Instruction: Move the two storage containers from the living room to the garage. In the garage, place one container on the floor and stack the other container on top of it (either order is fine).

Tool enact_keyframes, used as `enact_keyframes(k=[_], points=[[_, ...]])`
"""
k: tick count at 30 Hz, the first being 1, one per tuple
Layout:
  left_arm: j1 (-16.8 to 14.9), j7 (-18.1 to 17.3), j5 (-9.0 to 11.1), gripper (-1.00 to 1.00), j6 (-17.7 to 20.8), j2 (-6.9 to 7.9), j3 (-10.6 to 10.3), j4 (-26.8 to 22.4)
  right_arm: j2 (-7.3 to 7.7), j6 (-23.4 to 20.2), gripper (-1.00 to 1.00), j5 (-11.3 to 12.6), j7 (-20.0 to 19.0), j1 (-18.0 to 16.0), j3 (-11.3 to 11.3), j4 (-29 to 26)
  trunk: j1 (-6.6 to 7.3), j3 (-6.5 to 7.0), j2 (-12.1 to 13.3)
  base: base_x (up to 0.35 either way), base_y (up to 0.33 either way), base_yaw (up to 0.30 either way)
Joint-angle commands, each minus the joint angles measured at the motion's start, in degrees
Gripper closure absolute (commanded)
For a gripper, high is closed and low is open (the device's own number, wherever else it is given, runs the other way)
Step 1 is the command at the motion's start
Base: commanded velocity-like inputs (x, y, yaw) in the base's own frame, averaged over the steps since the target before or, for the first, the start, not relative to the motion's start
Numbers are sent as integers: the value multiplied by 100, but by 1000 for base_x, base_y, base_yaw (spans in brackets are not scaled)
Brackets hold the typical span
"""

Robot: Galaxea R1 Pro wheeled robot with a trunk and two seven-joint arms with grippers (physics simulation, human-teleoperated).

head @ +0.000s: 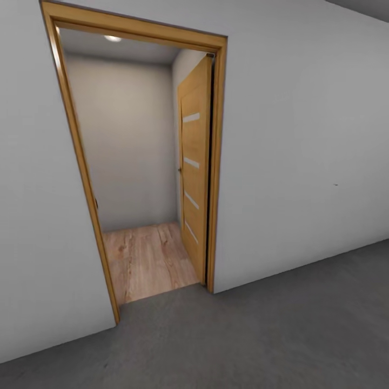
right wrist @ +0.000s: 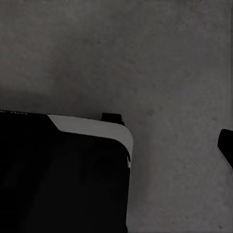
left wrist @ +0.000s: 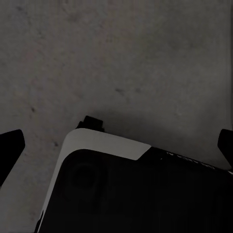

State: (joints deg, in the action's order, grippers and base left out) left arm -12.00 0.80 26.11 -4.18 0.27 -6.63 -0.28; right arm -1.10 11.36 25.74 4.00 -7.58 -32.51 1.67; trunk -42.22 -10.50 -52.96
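- the doorway (head: 143, 162) is the landmark: a wooden frame (head: 81, 162) set in a pale grey wall (head: 302, 135), seen from the head view.
- this side of the doorway lies the dark grey, concrete-like floor (head: 259, 335) of the garage.
- through the doorway, a light wood-plank floor (head: 146, 259) runs to a plain back wall, with a round ceiling light (head: 113, 38) above.
- at the doorway's right side, a wooden door (head: 193, 173) with pale slits stands swung open inward.
- the left gripper (left wrist: 116, 145) hangs over the grey floor beside the robot's base (left wrist: 136, 189); its dark fingertips (left wrist: 10, 145) sit wide apart, holding nothing.
- right gripper: one dark fingertip (right wrist: 226, 143) shows over the same floor; i cannot tell how its jaws stand.
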Motion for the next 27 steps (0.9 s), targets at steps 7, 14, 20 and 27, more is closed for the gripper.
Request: enact_keyframes(k=[7,14,20,27], points=[[-4,12,43,-100,-13,7,-49,2,4,8,-100,50,25,-7,-80,18,-4,-8,-5,326,0,5],[-4,13,44,-100,-10,9,-49,2,32,16,-100,45,40,-8,-88,18,-4,-8,-5,326,0,198],[-4,9,43,-100,-5,13,-49,2,24,22,-100,45,40,-8,-87,18,-4,-8,-5,326,0,270],[-4,8,43,-100,-4,17,-49,2,22,24,-100,45,48,-7,-80,18,-4,-8,-5,326,0,275]])
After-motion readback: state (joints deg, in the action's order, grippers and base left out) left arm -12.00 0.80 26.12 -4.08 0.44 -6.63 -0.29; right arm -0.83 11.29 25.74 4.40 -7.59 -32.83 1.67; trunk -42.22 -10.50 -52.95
